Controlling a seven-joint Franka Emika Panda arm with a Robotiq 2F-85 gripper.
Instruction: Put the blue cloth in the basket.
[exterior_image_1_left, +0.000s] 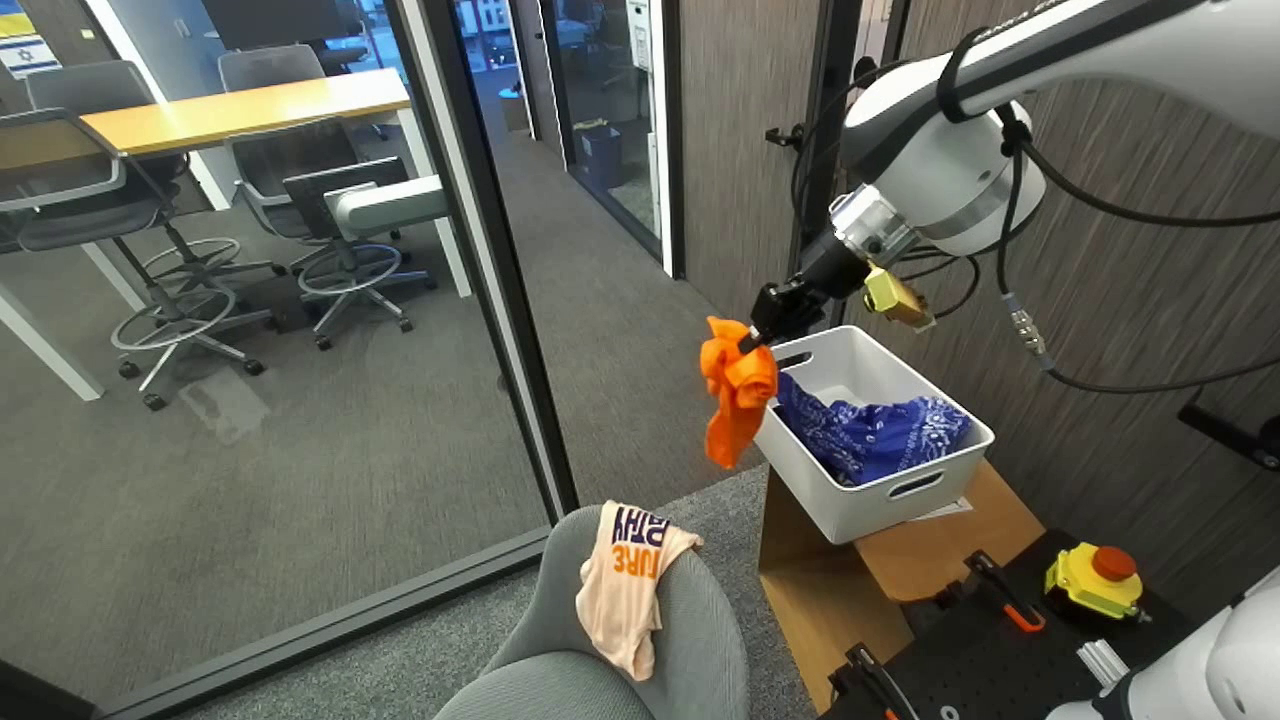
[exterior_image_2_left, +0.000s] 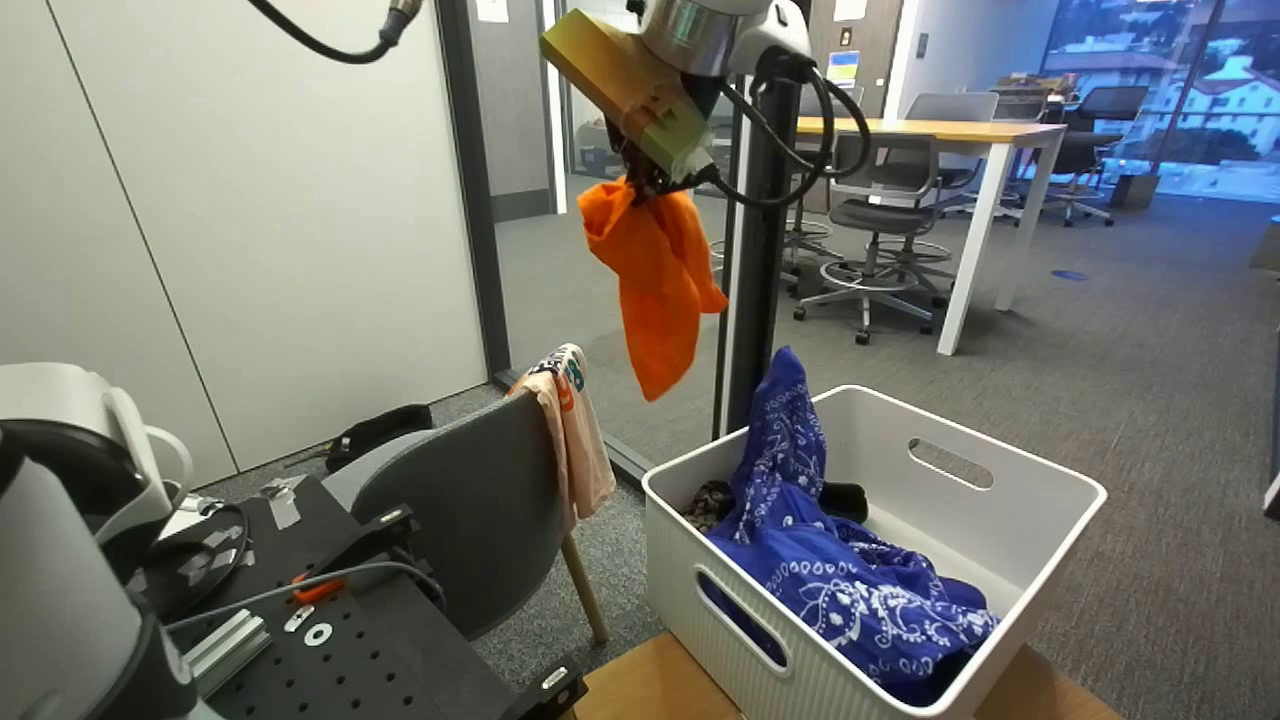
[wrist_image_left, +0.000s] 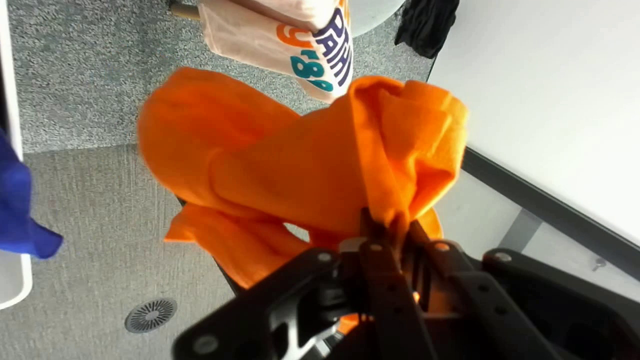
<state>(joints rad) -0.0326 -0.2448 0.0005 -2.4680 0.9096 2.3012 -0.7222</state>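
Note:
The blue cloth with a white pattern lies crumpled inside the white basket. In an exterior view the blue cloth has one peak sticking up over the rim of the basket. In the wrist view a corner of the blue cloth shows at the left edge. My gripper is shut on an orange cloth, which hangs from the fingertips. In an exterior view the gripper holds the orange cloth beside the basket's rim; the orange cloth is in the air.
The basket stands on a wooden stand. A grey chair with a peach printed cloth over its back stands beside it. A dark item lies in the basket. A yellow box with a red button sits on a black board.

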